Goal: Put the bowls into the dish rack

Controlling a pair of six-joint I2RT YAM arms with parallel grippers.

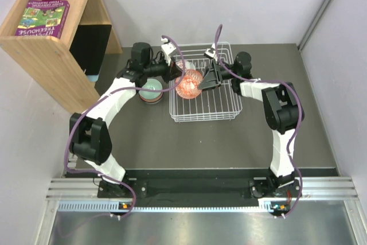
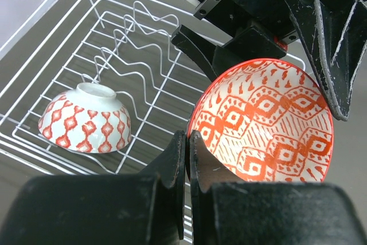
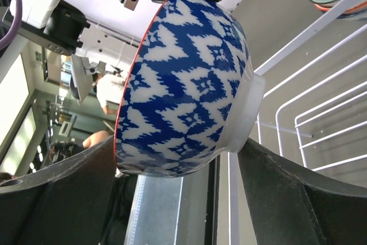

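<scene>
A bowl, blue-and-white outside and orange-red patterned inside, hangs tilted on its side over the white wire dish rack. My left gripper is shut on its rim. My right gripper spans it from rim to foot, still open. A red-and-white patterned bowl lies upside down in the rack. A pale green bowl sits on an orange-red one on the table left of the rack. No other bowl shows.
The rack's upright prongs stand to the right of the upside-down bowl. A wooden shelf with a book stands at the back left. Walls close the back and right sides.
</scene>
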